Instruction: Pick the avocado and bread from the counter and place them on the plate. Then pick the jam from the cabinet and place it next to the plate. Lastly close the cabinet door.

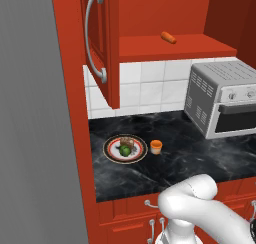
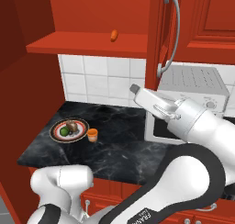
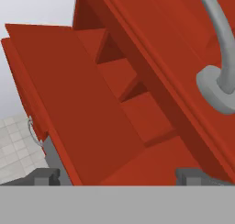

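Overhead, spread end effector (image 3: 117, 176) empty, near open cabinet door's (image 1: 102, 43) edge, jam (image 1: 156, 146) beside plate (image 1: 109, 149)

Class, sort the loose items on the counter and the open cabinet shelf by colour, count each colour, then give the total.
Green: 1, the avocado
Brown: 1, the bread
Orange: 2, the jam and the carrot-like item
White with red rim: 1, the plate
Total: 5

The white Franka arm with dark joints (image 2: 193, 126) is raised from its base, elbow bent, forearm stretched up toward the tall red panelled cabinet door (image 2: 156, 39). The two-finger gripper (image 3: 118, 176) is held wide open just beside that door, nothing gripped.
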